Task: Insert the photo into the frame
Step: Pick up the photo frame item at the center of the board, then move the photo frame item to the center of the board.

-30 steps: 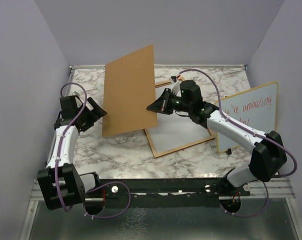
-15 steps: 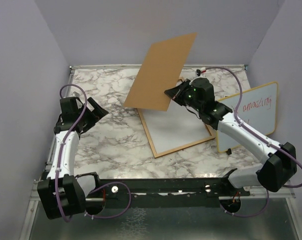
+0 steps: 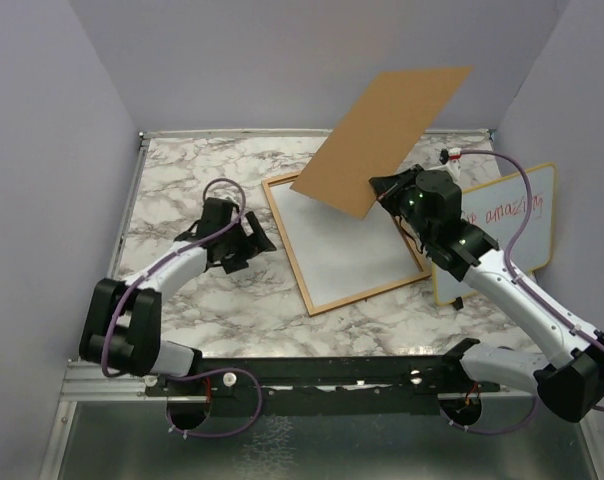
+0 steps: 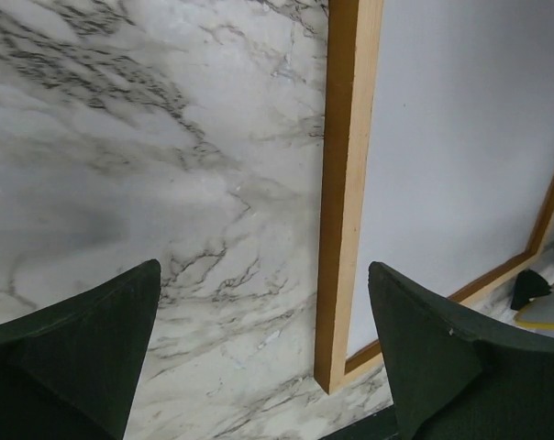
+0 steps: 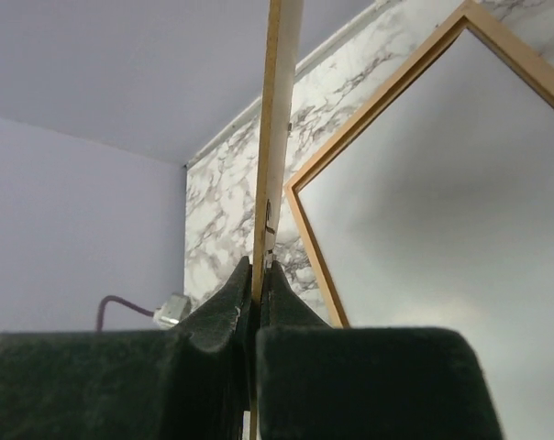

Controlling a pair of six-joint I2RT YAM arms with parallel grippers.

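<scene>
Left pincer point(image 4: 263, 270) now beside frame point(image 4: 346, 183), jaws apart

This looks like a robot lab, not a home. I sit in a small booth with plain purple walls point(image 3: 42, 150) on three sides. The table point(image 3: 182, 310) has a marble look. My left arm point(image 3: 167, 270) and right arm point(image 3: 512, 290) are bolted to a black metal rail point(image 3: 312, 372), with purple cables point(image 3: 223, 182) looping off them.
</scene>
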